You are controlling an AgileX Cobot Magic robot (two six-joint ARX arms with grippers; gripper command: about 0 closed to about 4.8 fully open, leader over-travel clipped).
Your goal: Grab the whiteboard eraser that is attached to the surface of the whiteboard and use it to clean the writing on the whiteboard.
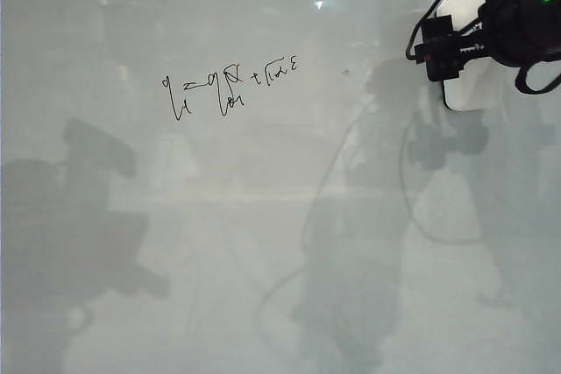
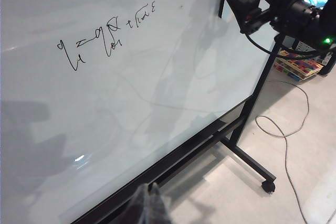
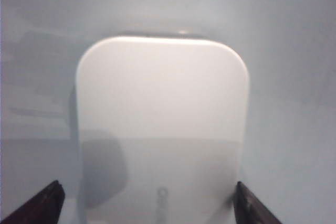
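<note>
Eraser (image 3: 163,124) sits flat on the whiteboard (image 1: 263,243) at the upper right of the exterior view, partly covered by the right tool (image 3: 147,203), whose fingers are spread wide, one on each side of the pad. Writing (image 1: 223,87) lies well apart, upper left of centre. Left tool (image 2: 149,205) shows only as a blur at the bottom edge of its wrist view; it is shut and empty.

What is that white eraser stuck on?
The whiteboard eraser sits flat on the whiteboard, between the open right gripper fingers. Anything beneath it is covered.
</note>
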